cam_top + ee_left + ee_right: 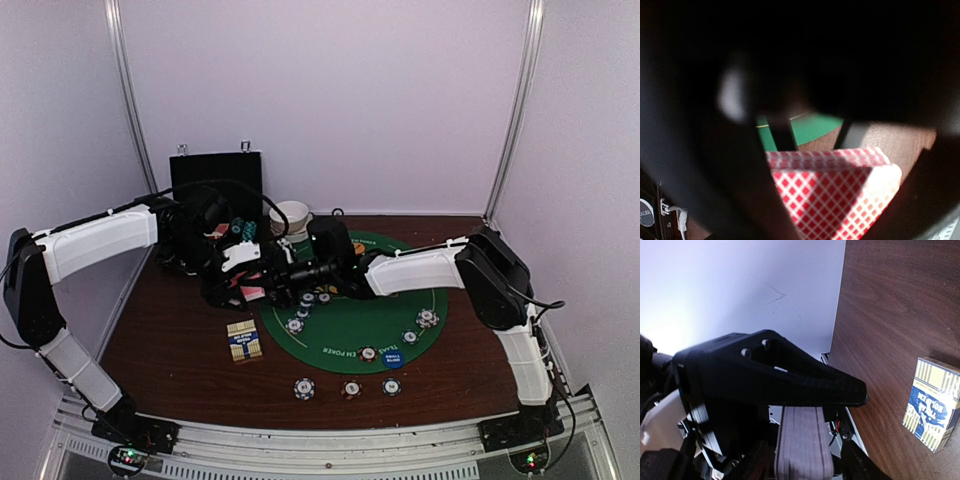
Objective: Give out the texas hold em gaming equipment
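Around: stacked white bowls [292, 214] and a black case [216, 184] stand at the far edge of the counter [170, 350]. A yellow-and-blue card box [244, 341] lies flat just left of the green mat [350, 325].
In the way: both wrists crowd the mat's far-left rim and hide what lies beneath them.
Chips: striped poker chips [294, 325] are scattered over the mat. A row of three chips [351, 389] sits off it, toward the near edge.
Marker: a blue disc [392, 358] rests on the mat's near part, beside a chip.
Cards: the pink-backed deck [840, 195] is at the mat's left rim, between the two wrists.
Left arm [100, 240]: it runs from the near-left corner up the left edge, then bends toward the centre. The left jaws are clamped on the deck.
Right arm [420, 270]: it rises from the near-right corner and folds leftward across the mat, its wrist facing the left wrist. The right jaws are about half open.
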